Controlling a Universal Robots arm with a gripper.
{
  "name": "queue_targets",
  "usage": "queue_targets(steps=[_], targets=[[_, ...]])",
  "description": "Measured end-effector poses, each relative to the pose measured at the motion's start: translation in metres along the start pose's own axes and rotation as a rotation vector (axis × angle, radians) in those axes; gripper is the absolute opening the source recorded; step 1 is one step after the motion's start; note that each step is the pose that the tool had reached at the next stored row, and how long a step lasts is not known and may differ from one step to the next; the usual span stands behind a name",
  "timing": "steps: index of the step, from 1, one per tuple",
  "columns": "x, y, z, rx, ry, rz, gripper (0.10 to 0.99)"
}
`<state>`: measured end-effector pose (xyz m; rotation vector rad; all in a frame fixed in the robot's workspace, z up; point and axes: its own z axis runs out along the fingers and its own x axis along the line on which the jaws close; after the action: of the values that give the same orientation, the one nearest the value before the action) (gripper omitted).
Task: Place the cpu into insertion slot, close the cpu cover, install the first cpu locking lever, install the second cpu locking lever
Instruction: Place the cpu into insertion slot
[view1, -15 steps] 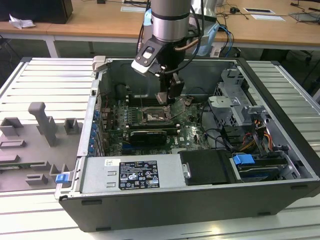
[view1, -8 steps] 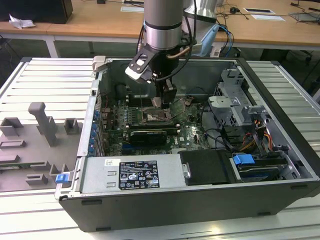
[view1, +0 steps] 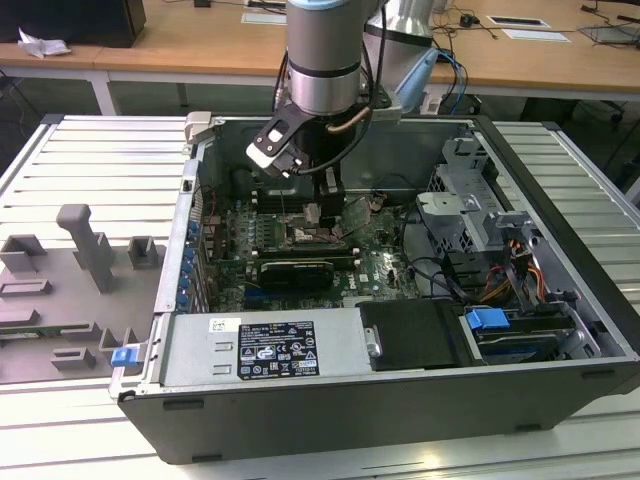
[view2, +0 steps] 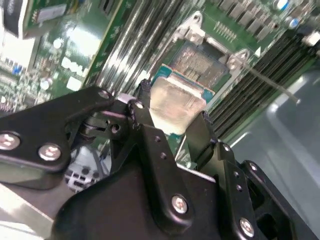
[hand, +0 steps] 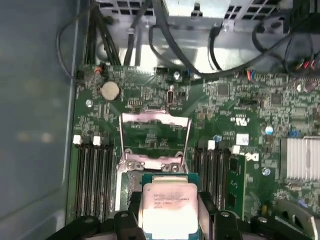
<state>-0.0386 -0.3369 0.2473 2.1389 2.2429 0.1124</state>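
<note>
Four steps to the task; seemingly on the first, with the cpu (hand: 168, 207) not yet seated. Nearest, in both wrist views: pincer (view2: 174, 104) closed narrow on the cpu, gripping two opposite edges, pale metal top upward. Just beyond and below: the insertion slot (view2: 200, 61), a dark square within its silver frame, near the middle of the green board (view1: 385, 268) on the floor of the computer case (view1: 300, 400). Hard to tell how high above the slot; looks to overlap its near edge rather than sit centred. Farther on, in the first wrist view: the cpu cover (hand: 155, 134), swung up and open on its hinge. Off to one side, a thin locking lever (view2: 272, 85), swung clear of the frame. Judged from this: calls for keeping the cpu level, squaring its edges to the frame, and lowering gently without scraping the contacts.
</note>
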Motion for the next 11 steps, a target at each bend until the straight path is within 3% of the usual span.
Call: queue_targets(steps=[1,3,5,8,11], targets=[[0.0014,-0.0062,0.0016,0.000,0.0000,0.000,0.525],[0.0042,-0.0096,0.0049,0.000,-0.0001,0.001,0.525],[0.0068,-0.0100,0.0091,0.001,-0.0003,0.006,0.525],[0.0115,-0.0107,0.0212,0.007,-0.0019,0.029,0.525],[0.0122,-0.0108,0.0268,0.012,-0.0018,0.031,0.525]])
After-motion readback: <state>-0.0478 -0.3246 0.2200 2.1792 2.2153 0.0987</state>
